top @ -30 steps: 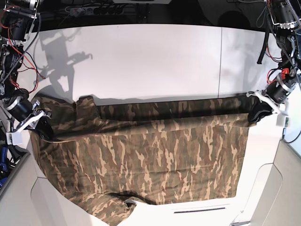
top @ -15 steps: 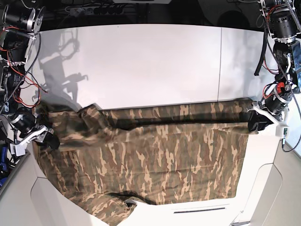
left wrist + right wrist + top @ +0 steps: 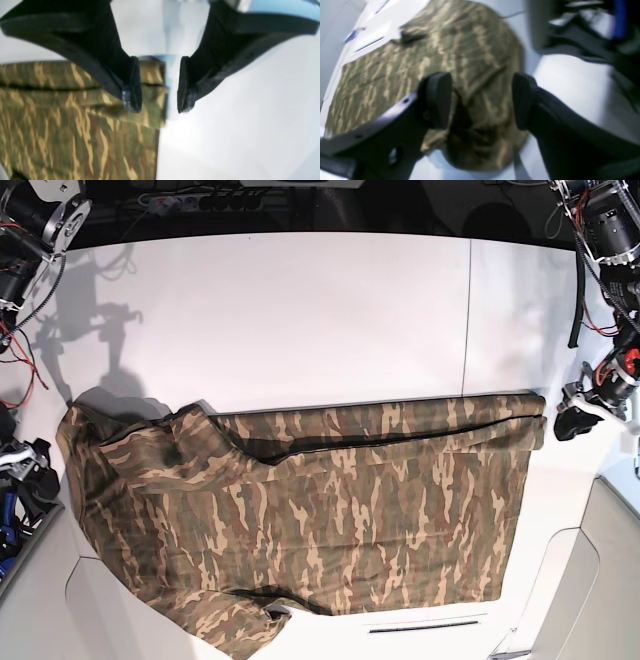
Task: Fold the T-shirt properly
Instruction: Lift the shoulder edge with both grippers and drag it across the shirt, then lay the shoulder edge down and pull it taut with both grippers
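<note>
The camouflage T-shirt (image 3: pixel 320 510) lies spread across the front of the white table (image 3: pixel 300 310), with a folded band along its far edge. My left gripper (image 3: pixel 572 423) is open and empty, just off the shirt's right corner. In the left wrist view it (image 3: pixel 158 105) hangs over the edge of the cloth (image 3: pixel 75 125). My right gripper (image 3: pixel 38 480) is open and empty at the shirt's left edge. In the right wrist view it (image 3: pixel 480 100) hovers above the bunched cloth (image 3: pixel 460 45).
Grey panels (image 3: pixel 610 580) flank the table's front corners. Cables and arm bases (image 3: pixel 30 240) stand at the back left, and the other arm's base (image 3: pixel 610 230) at the back right. The shirt's near left part lies on the table.
Both grippers have opened, let go of the shirt's far edge and drawn outward. The raised edge has dropped and the shirt now lies flat on the table.
</note>
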Motion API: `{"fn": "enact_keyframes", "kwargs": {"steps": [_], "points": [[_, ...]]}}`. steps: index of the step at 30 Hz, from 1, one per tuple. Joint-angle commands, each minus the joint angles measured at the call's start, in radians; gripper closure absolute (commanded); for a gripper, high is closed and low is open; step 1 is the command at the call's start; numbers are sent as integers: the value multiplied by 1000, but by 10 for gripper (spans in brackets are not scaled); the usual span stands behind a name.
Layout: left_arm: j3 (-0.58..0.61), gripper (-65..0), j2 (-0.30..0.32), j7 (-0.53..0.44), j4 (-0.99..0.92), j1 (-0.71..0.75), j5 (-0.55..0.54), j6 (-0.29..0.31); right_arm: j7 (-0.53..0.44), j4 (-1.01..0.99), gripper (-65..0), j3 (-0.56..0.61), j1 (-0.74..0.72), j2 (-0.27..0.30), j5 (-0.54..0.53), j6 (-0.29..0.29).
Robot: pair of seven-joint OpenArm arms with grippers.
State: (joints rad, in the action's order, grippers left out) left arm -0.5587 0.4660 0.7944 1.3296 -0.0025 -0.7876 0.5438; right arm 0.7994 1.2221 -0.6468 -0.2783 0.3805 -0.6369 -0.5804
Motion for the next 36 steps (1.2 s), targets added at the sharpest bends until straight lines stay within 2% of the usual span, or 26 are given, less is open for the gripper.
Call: {"fn": "enact_keyframes", "kwargs": {"steps": [1,7,15,20,27,32,36], "points": [[-18,-267,21,-2,19,-10,-31,10,-12,18,-375,-19,-13,28,-26,-6],[-27,-267,16,34,19,35,-92,10,-5,18,-375,-86,80,74,-79,-6],[-27,-270,8,17,19,104,-121,10,-47,18,-375,-141,228,74,-123,-6],[-27,-393,-41,-51,19,105,-92,10,-59,13,-375,-130,265,49,-122,-5],[-24,-395,-109,-76,18,105,-52,9,-91,11,-375,-100,262,-27,-122,-6],[13,-395,-117,-145,11,104,2,-32,-150,8,-376,-16,243,-48,-98,-1],[57,-395,-117,-159,10,97,23,-56,-157,-20,-376,36,211,-51,-66,1]]}}
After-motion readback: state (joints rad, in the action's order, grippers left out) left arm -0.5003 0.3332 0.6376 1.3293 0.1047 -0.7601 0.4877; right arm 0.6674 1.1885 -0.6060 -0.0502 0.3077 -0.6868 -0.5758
